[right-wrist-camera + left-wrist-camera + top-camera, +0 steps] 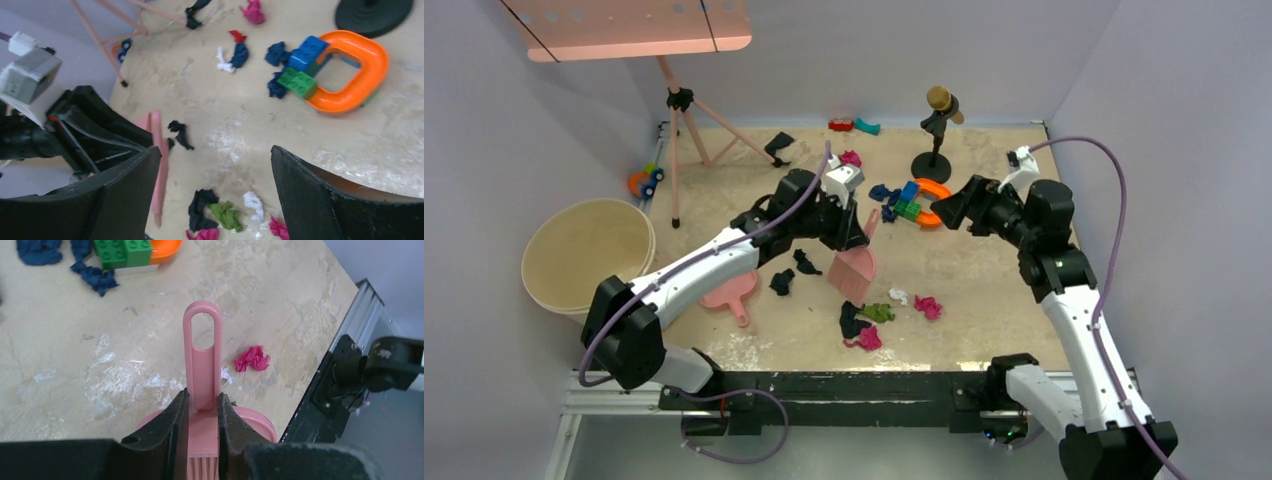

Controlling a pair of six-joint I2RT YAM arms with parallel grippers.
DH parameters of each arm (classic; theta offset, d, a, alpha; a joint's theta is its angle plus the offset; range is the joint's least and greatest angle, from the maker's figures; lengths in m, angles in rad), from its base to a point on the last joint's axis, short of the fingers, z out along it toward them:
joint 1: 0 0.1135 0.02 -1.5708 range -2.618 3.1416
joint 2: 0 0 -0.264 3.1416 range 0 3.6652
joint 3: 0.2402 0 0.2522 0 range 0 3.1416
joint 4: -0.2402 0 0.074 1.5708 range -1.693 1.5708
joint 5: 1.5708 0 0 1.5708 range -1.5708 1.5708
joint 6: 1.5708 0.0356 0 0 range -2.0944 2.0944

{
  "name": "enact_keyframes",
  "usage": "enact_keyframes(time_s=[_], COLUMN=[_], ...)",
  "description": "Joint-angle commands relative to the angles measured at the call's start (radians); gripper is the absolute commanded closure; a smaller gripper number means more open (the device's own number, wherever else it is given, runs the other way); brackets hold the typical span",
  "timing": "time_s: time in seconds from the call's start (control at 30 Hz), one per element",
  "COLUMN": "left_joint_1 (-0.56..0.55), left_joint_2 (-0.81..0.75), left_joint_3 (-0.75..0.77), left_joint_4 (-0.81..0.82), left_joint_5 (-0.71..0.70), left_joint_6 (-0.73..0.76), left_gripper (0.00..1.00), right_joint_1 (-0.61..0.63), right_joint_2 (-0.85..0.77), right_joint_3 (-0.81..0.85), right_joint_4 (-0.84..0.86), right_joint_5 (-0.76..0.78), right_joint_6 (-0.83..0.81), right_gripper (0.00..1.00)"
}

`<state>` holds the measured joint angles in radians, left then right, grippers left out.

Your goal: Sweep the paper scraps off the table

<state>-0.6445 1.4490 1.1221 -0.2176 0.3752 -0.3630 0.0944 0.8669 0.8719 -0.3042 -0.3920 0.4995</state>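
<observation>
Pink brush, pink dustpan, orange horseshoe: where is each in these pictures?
pink brush (202, 365), left wrist view, middle of its handle.
pink dustpan (730, 292), top external view, on its pan.
orange horseshoe (381, 57), right wrist view, its right-hand side.

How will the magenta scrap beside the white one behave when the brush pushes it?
The magenta scrap looks like loosely crumpled thin paper, so probably light and soft, sliding or tumbling at a touch. Its irregular shape may send it skittering sideways off the brush. Near the table edge, it could drop off.
</observation>
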Motion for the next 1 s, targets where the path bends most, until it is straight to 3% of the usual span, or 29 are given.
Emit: enact_keyframes(time_s=[0.0, 0.17, 0.6, 0.73, 0.97], left_joint_1=[-0.053, -0.096, -0.154, -0.167, -0.21], left_joint_2=[-0.069, -0.102, -0.14, -0.136, -0.135], left_joint_3=[-0.034, -0.045, -0.051, -0.044, -0.024], left_joint_4=[0.124, 0.126, 0.138, 0.137, 0.093], left_joint_5=[0.014, -0.012, -0.024, -0.026, -0.045], left_joint_6=[0.215, 0.282, 0.358, 0.382, 0.501], left_gripper=[1.0, 1.0, 1.0, 1.0, 1.0], right_joint_1=[0.119, 0.221, 0.37, 0.391, 0.415], right_joint_2=[0.096, 0.231, 0.329, 0.349, 0.393], right_joint_3=[0.185, 0.312, 0.333, 0.324, 0.338], right_joint_4=[-0.129, -0.228, -0.199, -0.201, -0.253], right_joint_5=[-0.08, -0.066, -0.019, -0.015, -0.033], right_joint_6=[-0.082, -0.088, -0.048, -0.048, -0.072], right_gripper=[0.15, 0.24, 0.27, 0.36, 0.4])
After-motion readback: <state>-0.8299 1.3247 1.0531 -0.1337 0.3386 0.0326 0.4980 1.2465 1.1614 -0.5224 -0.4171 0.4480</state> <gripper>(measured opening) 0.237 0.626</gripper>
